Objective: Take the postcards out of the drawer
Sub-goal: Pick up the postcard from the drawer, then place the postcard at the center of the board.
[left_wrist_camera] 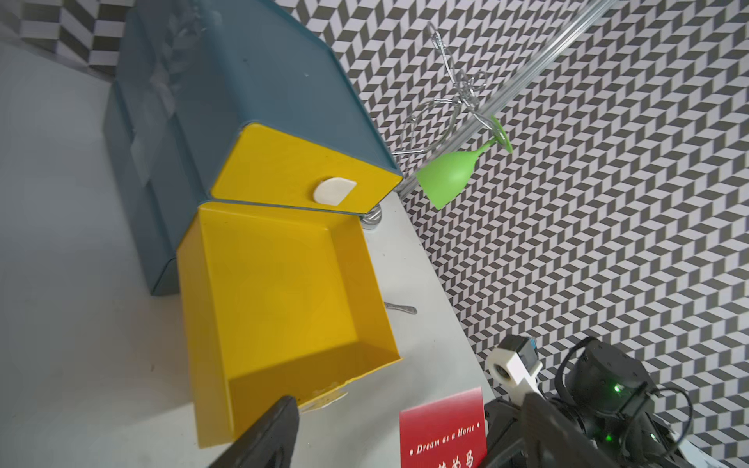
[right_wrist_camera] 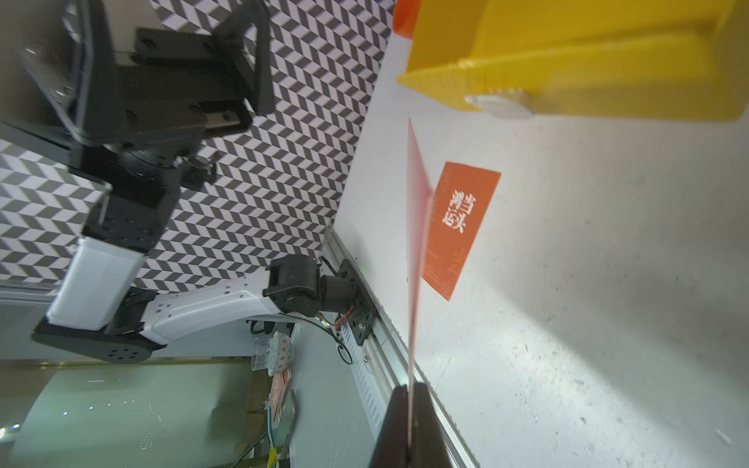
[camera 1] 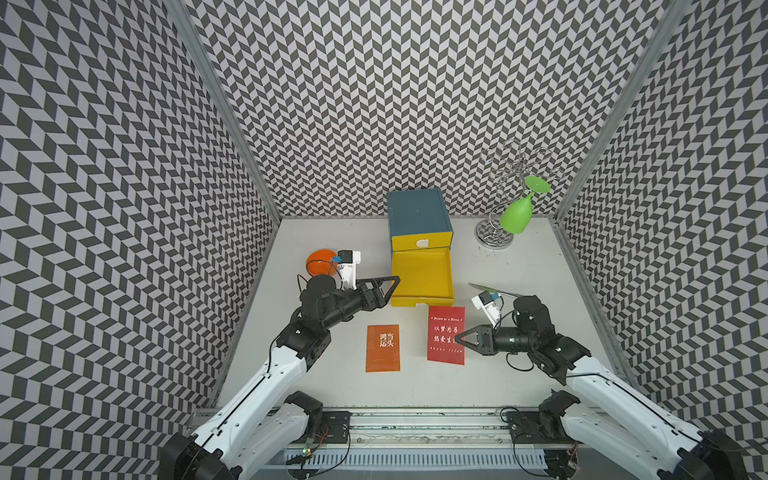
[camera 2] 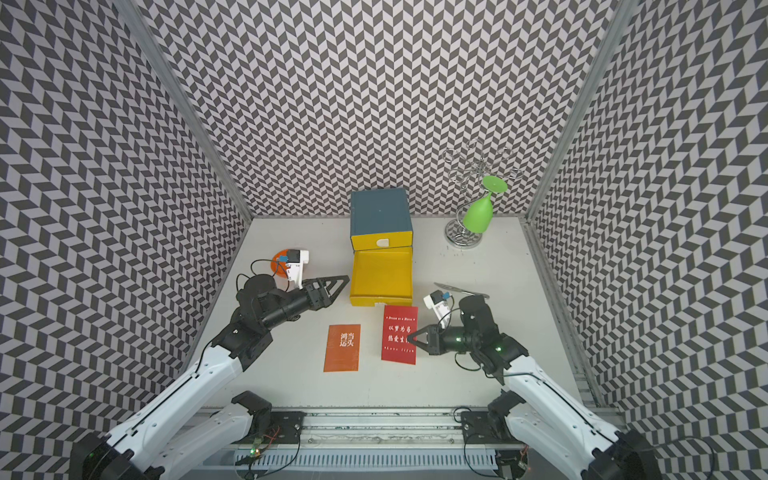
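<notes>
Now the right gripper [camera 1: 458,338] pinches the red postcard [camera 1: 440,347] at its three-o'clock edge; the left gripper [camera 1: 392,291] gapes beside the empty drawer [camera 1: 422,300]. Next, likely: lay it down, release.

- One orange postcard [camera 1: 382,348]
- One red postcard [camera 1: 442,345]
- Two yellow drawers: open drawer [camera 1: 422,300], shut drawer [camera 1: 409,243]
- One teal cabinet [camera 1: 417,212]
- One green wine glass [camera 1: 516,215]
- One wire glass rack [camera 1: 493,238]
- One orange bowl [camera 1: 319,262]

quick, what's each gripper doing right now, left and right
left gripper: open, holding nothing
right gripper: closed on the red postcard
</notes>
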Tool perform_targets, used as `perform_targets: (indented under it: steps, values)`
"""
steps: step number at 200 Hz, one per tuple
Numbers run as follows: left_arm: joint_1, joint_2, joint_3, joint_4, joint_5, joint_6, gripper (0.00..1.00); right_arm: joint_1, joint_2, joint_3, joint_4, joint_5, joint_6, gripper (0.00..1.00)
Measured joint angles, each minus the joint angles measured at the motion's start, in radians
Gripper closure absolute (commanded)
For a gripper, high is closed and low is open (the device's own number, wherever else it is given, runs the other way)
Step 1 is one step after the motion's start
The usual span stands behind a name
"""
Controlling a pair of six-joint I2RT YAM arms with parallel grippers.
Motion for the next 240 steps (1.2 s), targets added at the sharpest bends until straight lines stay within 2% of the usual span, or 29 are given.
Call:
perform_targets:
  steps: [40, 86, 154, 240]
  values:
    - [0.019, -0.008, -0.02, -0.047, -0.023, 0.027, 0.11, 0.042, 0.067, -0.094, 0.082, 0.072, 0.112, 1.0]
    - [0.034, -0.01, -0.021, -0.056, -0.028, 0.05, 0.09, 0.062, 0.242, -0.102, 0.209, 0.104, 0.156, 1.0]
    - [0.064, 0.012, -0.022, -0.071, -0.019, 0.08, 0.08, 0.076, 0.497, -0.082, 0.344, 0.112, 0.144, 1.0]
    - [0.085, 0.061, -0.023, -0.072, 0.005, 0.094, 0.08, 0.077, 0.654, 0.005, 0.392, 0.111, 0.08, 1.0]
